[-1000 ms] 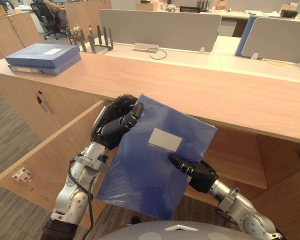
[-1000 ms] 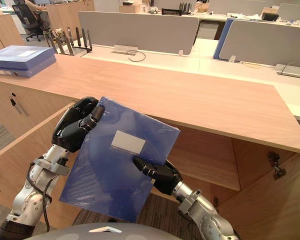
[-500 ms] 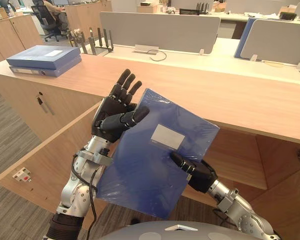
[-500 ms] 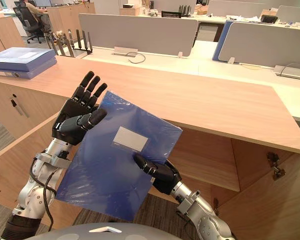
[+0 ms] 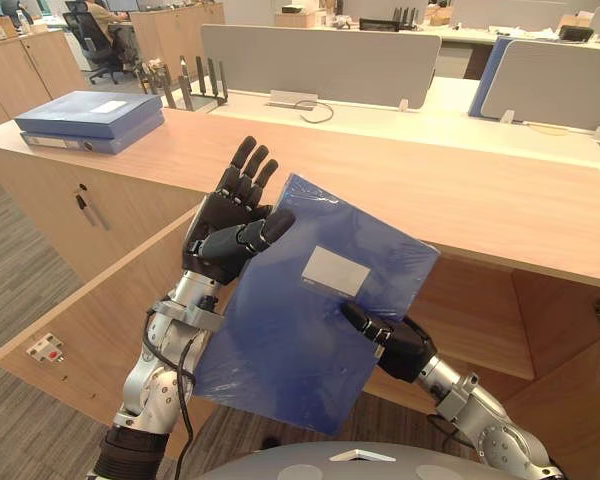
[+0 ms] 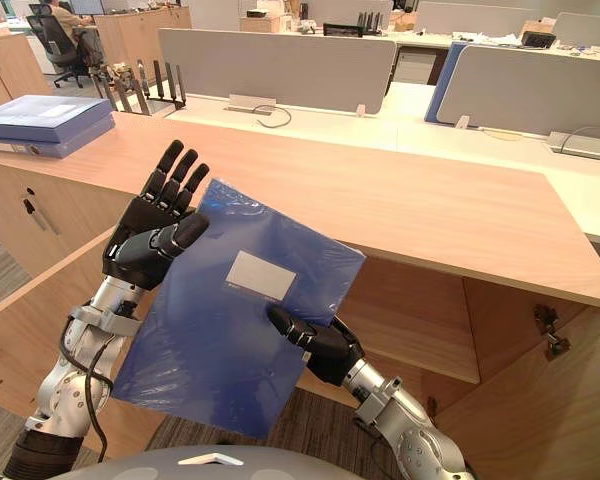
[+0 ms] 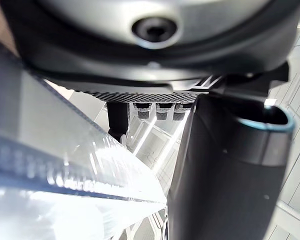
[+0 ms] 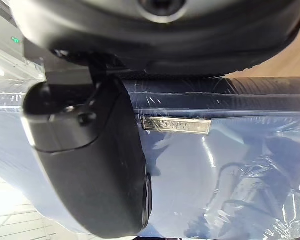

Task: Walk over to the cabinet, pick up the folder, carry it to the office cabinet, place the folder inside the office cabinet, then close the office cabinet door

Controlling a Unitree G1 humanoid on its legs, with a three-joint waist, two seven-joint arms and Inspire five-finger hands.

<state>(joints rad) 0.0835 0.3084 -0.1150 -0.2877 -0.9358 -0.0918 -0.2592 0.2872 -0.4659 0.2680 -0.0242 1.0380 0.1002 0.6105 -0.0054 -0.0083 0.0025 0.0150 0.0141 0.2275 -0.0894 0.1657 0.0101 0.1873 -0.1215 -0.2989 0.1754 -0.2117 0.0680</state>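
Eye view: the left hand [image 5: 225, 225] has straightened its fingers, thumb alone touching the blue plastic-wrapped folder [image 5: 300, 340], tilted before the open wooden cabinet [image 5: 470, 310]. Right wrist view: the right hand [image 8: 90, 160] pinches the folder, so 1 hand probably slides it inside.

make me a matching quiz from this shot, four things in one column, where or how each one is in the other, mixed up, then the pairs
Column one
1. folder
2. left hand
3. right hand
4. stack of binders

Column two
A. lying flat at the far left of the wooden top
B. fingers straight, at the folder's upper left corner
C. held up tilted in front of the open cabinet
D. thumb on the folder's front, gripping its lower right edge

Pairs: 1-C, 2-B, 3-D, 4-A
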